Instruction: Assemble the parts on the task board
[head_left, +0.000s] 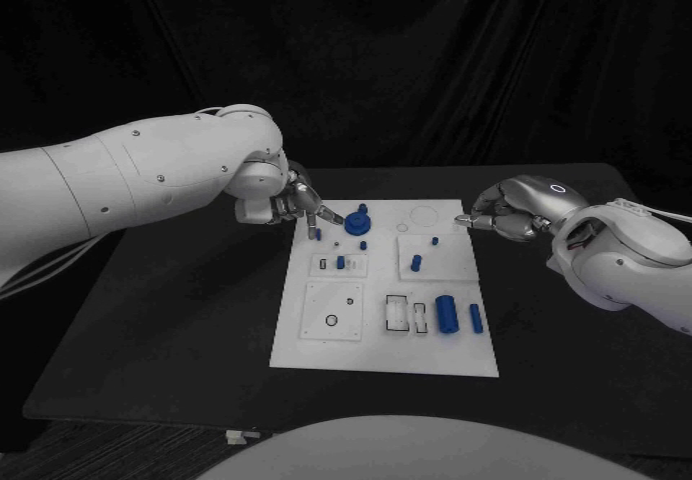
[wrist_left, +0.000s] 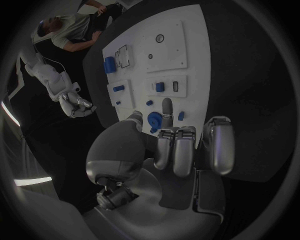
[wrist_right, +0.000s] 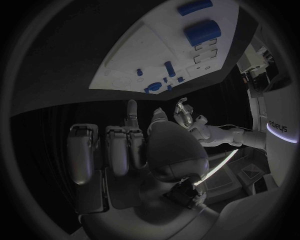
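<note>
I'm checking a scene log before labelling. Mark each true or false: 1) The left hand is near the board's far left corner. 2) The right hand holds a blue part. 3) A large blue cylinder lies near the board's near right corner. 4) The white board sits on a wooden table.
1) True: the left hand hovers beside the white task board.
2) False: the right hand holds nothing, fingers curled.
3) True: the large blue cylinder lies there.
4) False: the black table is not wooden.
</note>
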